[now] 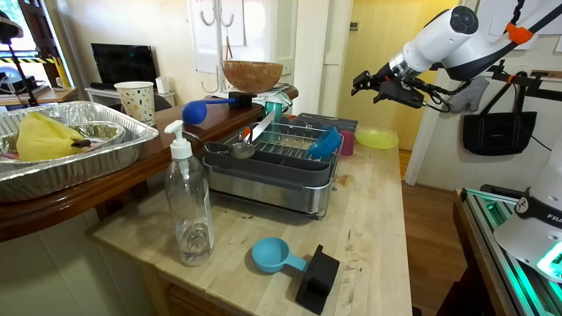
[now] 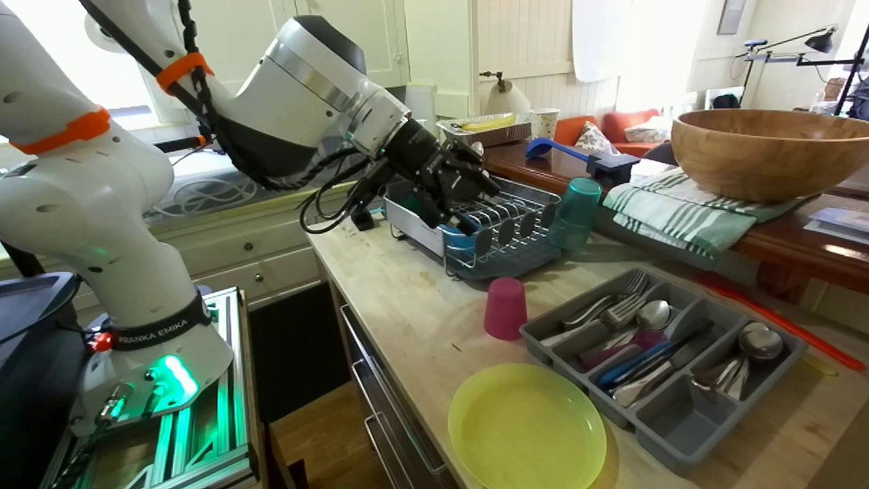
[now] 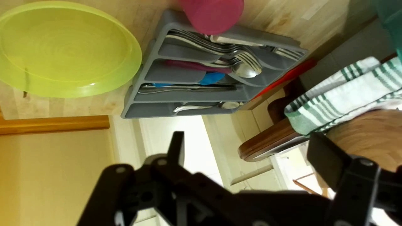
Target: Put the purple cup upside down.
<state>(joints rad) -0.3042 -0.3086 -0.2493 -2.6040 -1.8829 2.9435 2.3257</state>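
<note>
The hand (image 3: 251, 152) hangs well apart from the cutlery tray (image 2: 686, 418), its fingers (image 3: 176, 147) spread wide and nothing gripped between them. Just beside the cutlery tray, the purple plastic tumbler (image 2: 506, 309) stands narrower end up on the pale wooden tabletop (image 2: 414, 292). A yellow-green plate (image 2: 526, 428) and a wire dish rack (image 1: 265, 198) are near the cutlery tray. Beyond it, on a dark wood counter (image 2: 781, 248), a wooden bowl (image 2: 767, 153) rests on a green-striped tea towel (image 2: 692, 210); in an exterior view, a yellow boarded wall (image 1: 375, 44) rises behind.
</note>
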